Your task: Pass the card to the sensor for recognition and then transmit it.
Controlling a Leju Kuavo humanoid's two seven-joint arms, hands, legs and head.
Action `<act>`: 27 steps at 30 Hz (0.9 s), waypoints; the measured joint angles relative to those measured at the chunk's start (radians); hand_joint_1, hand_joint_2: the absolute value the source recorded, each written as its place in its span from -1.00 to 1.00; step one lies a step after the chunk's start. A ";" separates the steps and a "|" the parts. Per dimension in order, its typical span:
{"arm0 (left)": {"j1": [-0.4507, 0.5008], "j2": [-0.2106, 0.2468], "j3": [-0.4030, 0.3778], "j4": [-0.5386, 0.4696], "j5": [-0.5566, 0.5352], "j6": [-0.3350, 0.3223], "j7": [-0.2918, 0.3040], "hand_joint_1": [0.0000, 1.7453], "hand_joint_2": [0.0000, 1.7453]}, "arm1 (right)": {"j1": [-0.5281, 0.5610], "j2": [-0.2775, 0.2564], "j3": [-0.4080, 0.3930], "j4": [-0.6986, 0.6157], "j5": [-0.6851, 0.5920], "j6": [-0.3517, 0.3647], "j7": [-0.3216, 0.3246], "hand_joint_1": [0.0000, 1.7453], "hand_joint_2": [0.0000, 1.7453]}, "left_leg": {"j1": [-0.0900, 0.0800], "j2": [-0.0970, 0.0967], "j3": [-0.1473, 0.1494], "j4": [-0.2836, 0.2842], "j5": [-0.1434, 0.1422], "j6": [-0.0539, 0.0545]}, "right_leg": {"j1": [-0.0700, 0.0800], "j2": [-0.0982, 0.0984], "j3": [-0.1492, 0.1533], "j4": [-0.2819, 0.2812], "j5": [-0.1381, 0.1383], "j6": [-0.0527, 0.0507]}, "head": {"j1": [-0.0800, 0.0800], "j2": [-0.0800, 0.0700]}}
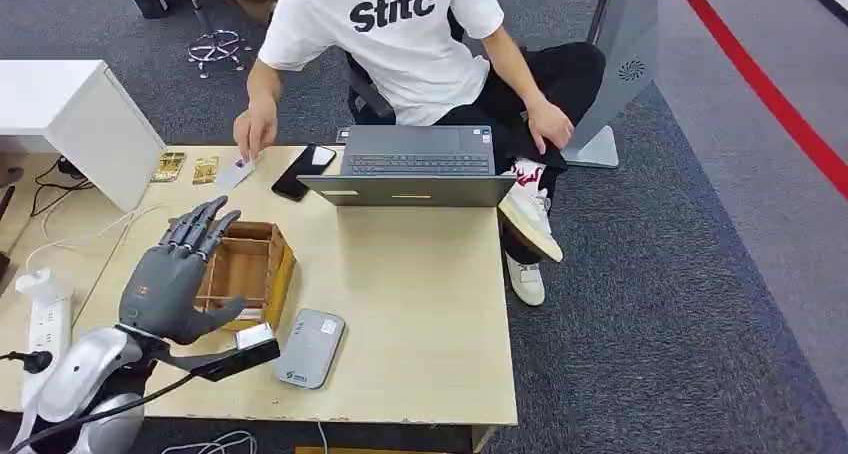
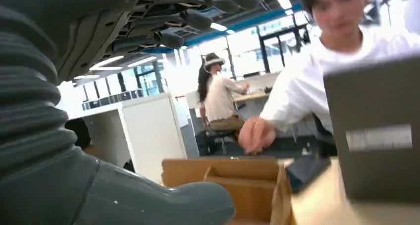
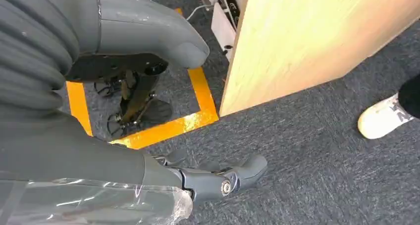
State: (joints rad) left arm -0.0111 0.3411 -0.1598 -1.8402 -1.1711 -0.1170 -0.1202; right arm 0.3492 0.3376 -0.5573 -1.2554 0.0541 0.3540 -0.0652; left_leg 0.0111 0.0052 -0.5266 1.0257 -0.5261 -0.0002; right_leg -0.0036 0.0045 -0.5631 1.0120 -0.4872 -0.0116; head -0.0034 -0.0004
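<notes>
My grey left hand [image 1: 180,274] hovers with fingers spread and empty over the open wooden box [image 1: 248,270]. The small white card [image 1: 235,173] lies well beyond it, under the person's hand [image 1: 255,129].

My right hand [image 3: 148,136] hangs over grey carpet, fingers loosely parted, holding nothing.

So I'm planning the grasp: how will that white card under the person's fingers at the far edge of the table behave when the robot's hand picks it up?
The card looks thin and lies flat on the table, so it is probably light and hard to get fingers under. Its surface looks smooth, so it may slide when pushed. It likely flexes slightly rather than flopping. The left hand hangs open over the wooden box.
</notes>
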 joint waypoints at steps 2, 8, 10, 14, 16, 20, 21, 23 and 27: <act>0.038 0.031 -0.002 0.000 0.001 -0.008 -0.003 -1.00 1.00 | -0.005 0.000 -0.016 0.000 0.014 0.010 0.000 -1.00 1.00 | 0.000 0.000 0.000 0.000 0.000 0.000 | 0.000 0.000 0.000 0.000 0.000 0.000 | 0.000 0.000; 0.109 0.101 -0.002 0.015 -0.042 -0.028 0.029 -1.00 1.00 | -0.021 0.000 -0.046 0.003 0.034 0.024 0.000 -1.00 1.00 | 0.000 0.000 0.000 0.000 0.000 0.000 | 0.000 0.000 0.000 0.000 0.000 0.000 | 0.000 0.000; 0.121 0.113 -0.002 0.029 -0.053 -0.029 0.038 -1.00 1.00 | -0.025 0.000 -0.050 0.005 0.034 0.025 0.000 -1.00 1.00 | 0.000 0.000 0.000 0.000 0.000 0.000 | 0.000 0.000 0.000 0.000 0.000 0.000 | -0.001 0.000; 0.126 0.121 -0.002 0.068 -0.069 -0.027 0.056 -1.00 1.00 | -0.033 0.000 -0.051 0.006 0.037 0.024 0.003 -1.00 1.00 | 0.000 0.000 0.000 0.000 0.000 0.000 | 0.000 -0.001 0.000 0.000 0.000 0.000 | 0.000 0.000; 0.127 0.121 -0.001 0.087 -0.084 -0.020 0.059 -1.00 1.00 | -0.034 0.000 -0.051 0.006 0.036 0.023 0.003 -1.00 1.00 | 0.000 0.000 0.000 0.000 0.000 0.000 | 0.000 -0.001 0.000 0.000 0.000 0.000 | 0.000 0.000; 0.124 0.111 0.006 0.111 -0.122 0.011 0.065 -1.00 1.00 | -0.034 0.000 -0.051 0.006 0.025 0.016 0.003 -1.00 1.00 | 0.000 0.000 0.000 0.000 0.000 0.000 | 0.000 -0.001 0.000 0.000 0.000 0.000 | 0.000 0.000; 0.121 0.107 0.008 0.117 -0.133 0.020 0.065 -1.00 1.00 | -0.034 0.000 -0.050 0.006 0.022 0.015 0.003 -1.00 1.00 | 0.000 0.000 0.000 0.000 0.000 0.000 | 0.000 -0.001 0.000 0.000 0.000 0.000 | 0.000 0.000; 0.115 0.097 0.013 0.131 -0.153 0.042 0.063 -1.00 1.00 | -0.034 0.000 -0.048 0.006 0.014 0.012 0.002 -1.00 1.00 | 0.000 0.000 0.000 0.000 0.000 0.000 | 0.000 -0.001 0.000 0.000 0.000 0.000 | 0.000 0.000; 0.108 0.074 0.018 0.155 -0.190 0.070 0.054 -1.00 1.00 | -0.033 0.000 -0.042 0.006 0.007 0.002 0.001 -1.00 1.00 | 0.000 0.000 0.000 0.000 0.000 0.000 | 0.000 -0.001 0.000 0.000 0.000 0.000 | 0.000 0.000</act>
State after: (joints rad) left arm 0.0968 0.4151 -0.1415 -1.6857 -1.3608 -0.0469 -0.0664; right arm 0.3163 0.3376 -0.5993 -1.2493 0.0610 0.3555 -0.0641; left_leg 0.0112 0.0048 -0.5265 1.0257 -0.5258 -0.0002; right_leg -0.0035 0.0039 -0.5630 1.0121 -0.4871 -0.0117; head -0.0038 -0.0004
